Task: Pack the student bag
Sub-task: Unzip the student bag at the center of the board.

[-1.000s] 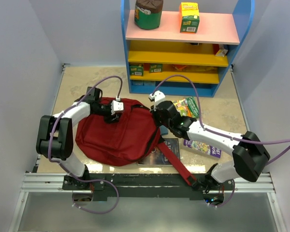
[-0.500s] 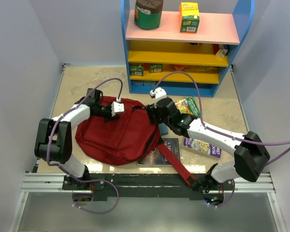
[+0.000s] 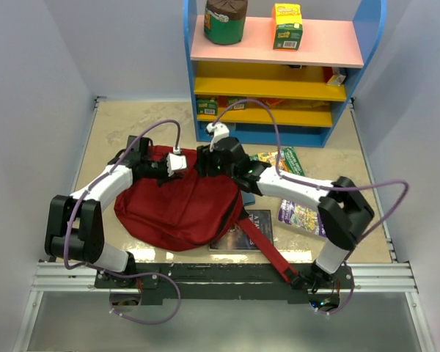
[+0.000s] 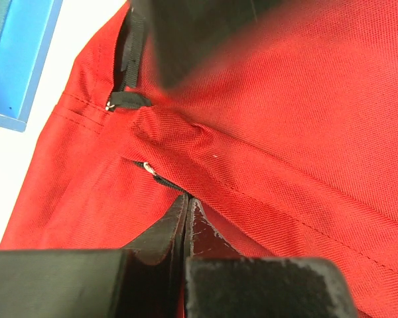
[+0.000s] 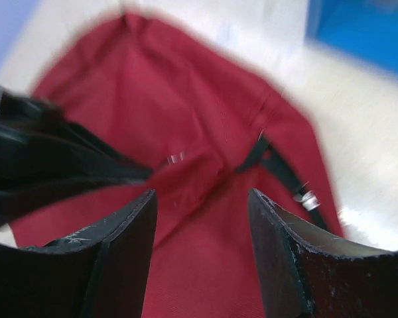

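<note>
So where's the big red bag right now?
In the top view, the student bag lies on the table, left of centre, just in front of the blue shelf.

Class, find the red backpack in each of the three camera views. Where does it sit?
Top external: red backpack left of centre.
Left wrist: fills most of the frame.
Right wrist: fills the middle.
Shared landmark: blue shelf unit beyond it.
</note>
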Tool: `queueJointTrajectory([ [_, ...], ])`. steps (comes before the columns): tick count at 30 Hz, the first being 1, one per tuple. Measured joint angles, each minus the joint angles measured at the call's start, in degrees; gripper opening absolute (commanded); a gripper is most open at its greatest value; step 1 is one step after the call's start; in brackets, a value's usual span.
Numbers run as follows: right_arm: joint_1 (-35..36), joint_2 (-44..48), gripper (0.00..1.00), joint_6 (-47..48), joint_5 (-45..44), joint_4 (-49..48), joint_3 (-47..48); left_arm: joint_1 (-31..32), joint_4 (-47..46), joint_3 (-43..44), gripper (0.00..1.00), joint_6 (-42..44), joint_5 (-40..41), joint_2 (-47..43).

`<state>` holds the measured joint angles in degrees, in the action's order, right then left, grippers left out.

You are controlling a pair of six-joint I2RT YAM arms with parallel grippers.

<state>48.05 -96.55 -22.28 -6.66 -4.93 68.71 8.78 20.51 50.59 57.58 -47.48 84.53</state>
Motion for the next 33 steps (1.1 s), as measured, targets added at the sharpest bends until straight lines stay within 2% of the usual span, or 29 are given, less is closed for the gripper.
queueJointTrajectory([
  [7,0.31,-9.33,0.54,-5.11,4.72,-2.4,-2.54,0.0,-0.11,-0.35,0.0,0.04,0.28,0.0],
  [14,0.31,-10.6,0.43,-6.8,4.9,-7.02,-2.38,0.0,0.04,-0.76,0.0,0.83,0.74,0.0],
  [20,0.31,-13.75,0.16,-8.24,5.31,-10.38,-1.42,0.0,0.15,-0.85,0.0,1.9,1.05,0.7],
  [21,0.28,-14.19,0.07,-8.48,5.29,-10.49,-1.42,0.0,0.22,-0.85,0.0,2.01,1.07,0.83],
  [22,0.24,-14.53,0.02,-8.76,5.29,-10.8,-1.42,0.0,0.33,-0.85,0.0,2.05,1.18,0.98],
  [23,0.2,-14.62,0.0,-8.96,5.29,-10.99,-1.42,-0.02,0.42,-0.85,0.0,2.16,1.31,1.03],
  [33,0.33,-14.27,0.0,-9.97,2.82,-10.91,-1.42,-0.07,4.85,-1.05,0.0,7.23,3.06,0.63],
])
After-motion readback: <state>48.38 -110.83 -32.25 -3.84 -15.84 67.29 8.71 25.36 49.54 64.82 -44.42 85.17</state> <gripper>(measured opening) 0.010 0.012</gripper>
